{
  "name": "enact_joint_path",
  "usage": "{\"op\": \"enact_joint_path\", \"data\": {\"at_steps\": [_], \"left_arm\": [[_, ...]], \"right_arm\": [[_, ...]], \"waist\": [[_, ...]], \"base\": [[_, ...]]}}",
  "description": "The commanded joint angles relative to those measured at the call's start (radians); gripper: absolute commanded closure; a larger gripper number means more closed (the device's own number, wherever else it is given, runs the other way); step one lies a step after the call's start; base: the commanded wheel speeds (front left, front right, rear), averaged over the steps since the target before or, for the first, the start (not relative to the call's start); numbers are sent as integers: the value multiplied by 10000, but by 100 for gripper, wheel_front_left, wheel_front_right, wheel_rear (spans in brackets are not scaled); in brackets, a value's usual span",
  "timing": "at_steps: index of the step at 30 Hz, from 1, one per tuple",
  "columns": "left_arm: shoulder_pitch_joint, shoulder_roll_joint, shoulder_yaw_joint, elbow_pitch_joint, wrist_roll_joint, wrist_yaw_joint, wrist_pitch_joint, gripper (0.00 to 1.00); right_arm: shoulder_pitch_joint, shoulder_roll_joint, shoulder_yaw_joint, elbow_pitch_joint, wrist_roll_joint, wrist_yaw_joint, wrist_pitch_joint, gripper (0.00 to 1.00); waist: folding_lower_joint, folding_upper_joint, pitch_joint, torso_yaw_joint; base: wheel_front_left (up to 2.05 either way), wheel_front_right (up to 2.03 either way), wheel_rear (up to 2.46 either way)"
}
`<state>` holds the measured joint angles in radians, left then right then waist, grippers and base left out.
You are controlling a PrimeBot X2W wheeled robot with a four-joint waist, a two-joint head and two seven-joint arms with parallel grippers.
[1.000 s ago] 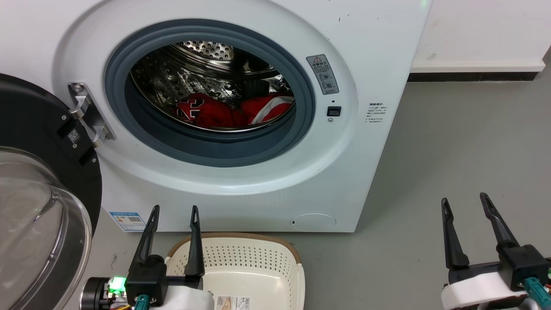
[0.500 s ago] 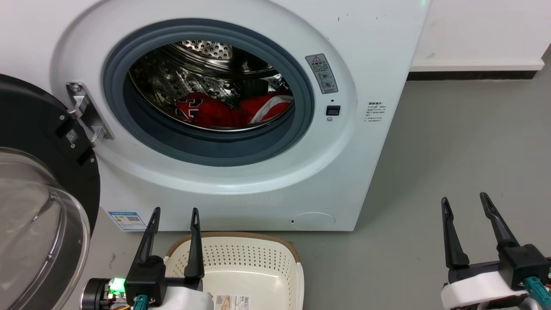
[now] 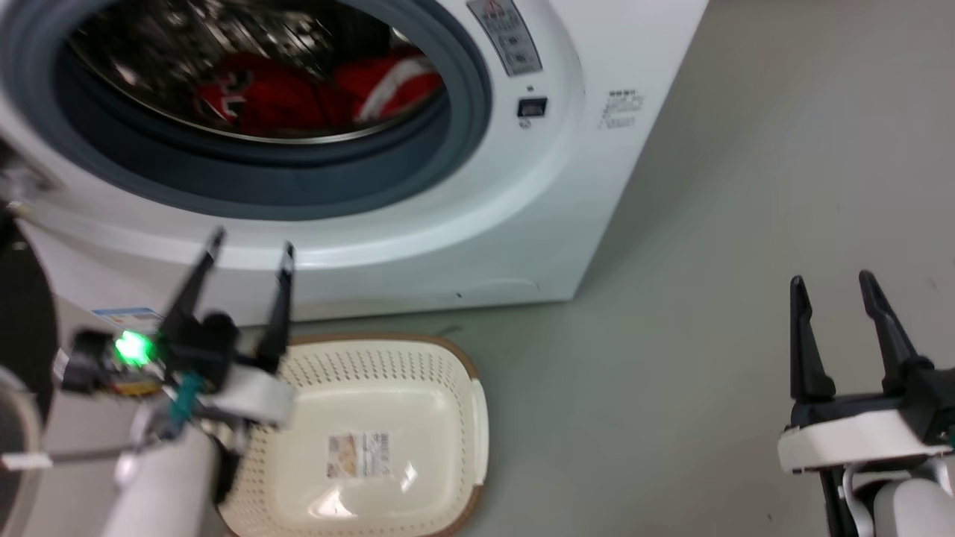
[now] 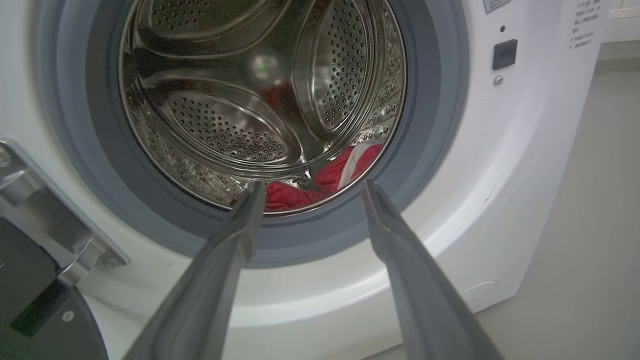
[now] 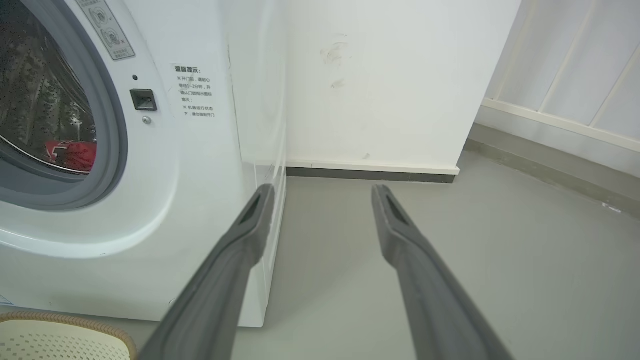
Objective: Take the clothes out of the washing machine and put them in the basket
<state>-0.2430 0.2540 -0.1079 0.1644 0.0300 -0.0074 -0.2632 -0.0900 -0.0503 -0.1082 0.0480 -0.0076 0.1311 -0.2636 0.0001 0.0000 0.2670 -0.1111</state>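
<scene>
The white washing machine (image 3: pixel 522 209) stands with its door swung open, and two red clothes (image 3: pixel 313 89) lie at the bottom of its steel drum (image 4: pixel 240 100). One garment (image 4: pixel 345 165) has a white stripe. The cream basket (image 3: pixel 462 418) sits empty on the floor in front of the machine. My left gripper (image 3: pixel 250 250) is open, above the basket's left rim and pointing at the drum opening, apart from the clothes. My right gripper (image 3: pixel 832 287) hangs open over bare floor to the right of the machine (image 5: pixel 200 150), holding nothing.
The black-rimmed glass door (image 3: pixel 19 350) hangs open at the far left, close to my left arm. Its hinge bracket (image 4: pixel 45 225) shows beside the grey seal (image 4: pixel 435 125). Grey floor (image 3: pixel 709 261) stretches to the right, up to a white wall with a dark skirting (image 5: pixel 370 174).
The head camera has tipped down and shifted, so the machine sits higher and the basket shows more fully. My left gripper has moved and sunk a little, facing the drum opening. The right gripper stays open.
</scene>
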Motion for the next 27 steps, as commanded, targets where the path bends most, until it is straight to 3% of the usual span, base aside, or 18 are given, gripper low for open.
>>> {"op": "enact_joint_path", "data": {"at_steps": [1,5,11,27], "left_arm": [[-644,323,74,369,94,-142,-24,0],[-2675,1227,276,1870,123,-581,280,0],[-5928,2319,89,3719,-92,-1109,2290,0],[-12878,3987,-2326,6150,-942,-1221,8221,0]], "right_arm": [[-303,0,-35,38,130,-7,-18,0],[-617,6,-43,88,496,-7,-18,0],[-1055,6,213,184,866,-7,-18,0],[-1746,9,755,-170,2051,-7,-18,0]], "waist": [[-1,0,1101,-686],[-1,0,1969,-1011],[-1,0,3146,-1423],[-1,0,5446,-2745]], "base": [[0,0,0],[0,0,0],[0,0,0],[0,0,0]]}}
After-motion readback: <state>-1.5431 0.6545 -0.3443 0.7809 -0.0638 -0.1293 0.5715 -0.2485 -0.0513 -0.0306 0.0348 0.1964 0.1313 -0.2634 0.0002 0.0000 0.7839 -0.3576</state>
